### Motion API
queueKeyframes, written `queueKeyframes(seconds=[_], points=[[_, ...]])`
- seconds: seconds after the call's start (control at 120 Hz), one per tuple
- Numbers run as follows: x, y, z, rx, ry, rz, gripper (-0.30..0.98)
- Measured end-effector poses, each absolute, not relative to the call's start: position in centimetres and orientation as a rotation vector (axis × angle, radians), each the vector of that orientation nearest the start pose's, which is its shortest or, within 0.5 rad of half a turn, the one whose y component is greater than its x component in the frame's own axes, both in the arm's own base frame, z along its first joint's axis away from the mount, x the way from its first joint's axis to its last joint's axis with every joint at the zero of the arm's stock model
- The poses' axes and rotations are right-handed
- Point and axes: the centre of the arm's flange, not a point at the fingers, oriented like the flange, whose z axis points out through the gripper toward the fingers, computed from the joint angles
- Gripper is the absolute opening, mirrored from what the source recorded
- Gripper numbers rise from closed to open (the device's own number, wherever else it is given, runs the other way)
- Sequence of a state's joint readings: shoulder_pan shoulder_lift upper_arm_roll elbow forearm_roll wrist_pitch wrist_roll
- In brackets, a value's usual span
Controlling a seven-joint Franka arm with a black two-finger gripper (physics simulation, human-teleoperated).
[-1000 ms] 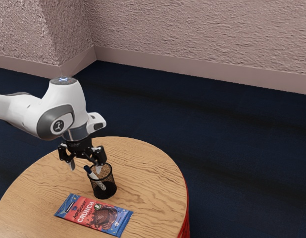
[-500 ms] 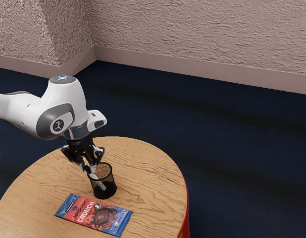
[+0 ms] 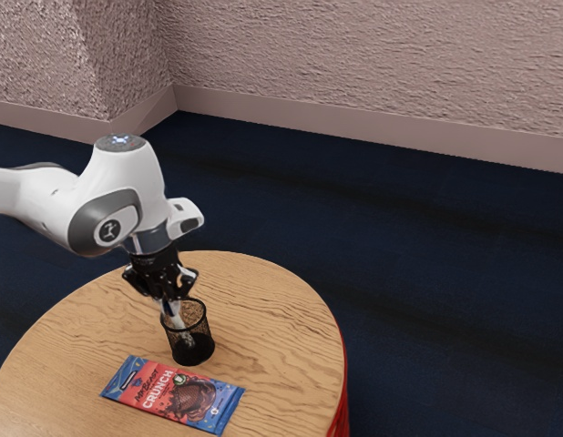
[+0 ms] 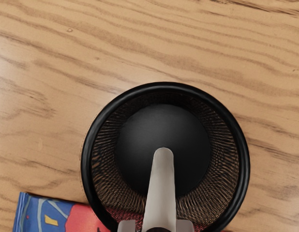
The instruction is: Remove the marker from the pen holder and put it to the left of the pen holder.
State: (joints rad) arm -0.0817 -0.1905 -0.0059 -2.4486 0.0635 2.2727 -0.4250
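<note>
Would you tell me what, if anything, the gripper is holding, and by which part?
The gripper is holding the marker by its upper end, near the dark cap.

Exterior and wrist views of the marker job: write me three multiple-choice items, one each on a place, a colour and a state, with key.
1. Where is the lower end of the marker?
A) On the chocolate bar
B) Inside the pen holder
C) On the floor

2. What colour is the pen holder?
A) Black
B) Green
C) White

3. How is the end effector?
A) Wide open, well above the marker
B) Resting on the chocolate bar
C) Shut on the marker

Key:
1 B: the wrist view shows that end within the round rim.
2 A: rim and base look black in both views.
3 C: the fingers flank the marker closely on two sides.
</note>
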Motion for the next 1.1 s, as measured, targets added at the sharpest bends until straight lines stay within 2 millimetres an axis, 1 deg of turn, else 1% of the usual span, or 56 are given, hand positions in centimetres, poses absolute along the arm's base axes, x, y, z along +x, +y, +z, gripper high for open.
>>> queueKeyframes(seconds=[0.1, 0.192, 0.292, 0.333, 0.358, 0.467, 0.55, 0.617, 0.7, 0.767, 0.85, 0.933, 1.025, 1.058, 1.1], points=[[45.4, -3.6, 40.3, -3.066, -0.480, -0.133, -0.08], [44.3, -3.4, 44.5, -3.068, -0.497, -0.243, -0.09], [42.9, -3.2, 47.7, -3.063, -0.514, -0.315, -0.09], [42.5, -2.9, 48.6, -3.058, -0.524, -0.333, -0.09], [42.3, -2.4, 49.0, -3.049, -0.539, -0.338, -0.10], [42.2, -0.5, 49.5, -3.010, -0.587, -0.337, -0.10], [42.2, 0.9, 49.6, -2.984, -0.627, -0.328, -0.10], [42.2, 2.8, 49.5, -2.960, -0.680, -0.315, -0.10], [42.7, 5.1, 48.1, -2.935, -0.748, -0.233, -0.10], [43.6, 6.1, 46.7, -2.925, -0.776, -0.117, -0.10], [46.0, 8.4, 45.4, -2.908, -0.847, 0.054, -0.10], [48.5, 12.0, 43.5, -2.883, -0.949, 0.265, -0.10], [51.5, 15.9, 40.9, -2.852, -1.024, 0.488, -0.10], [52.5, 16.8, 40.1, -2.846, -1.028, 0.549, -0.10], [53.9, 16.9, 39.0, -2.843, -1.006, 0.622, -0.10]])
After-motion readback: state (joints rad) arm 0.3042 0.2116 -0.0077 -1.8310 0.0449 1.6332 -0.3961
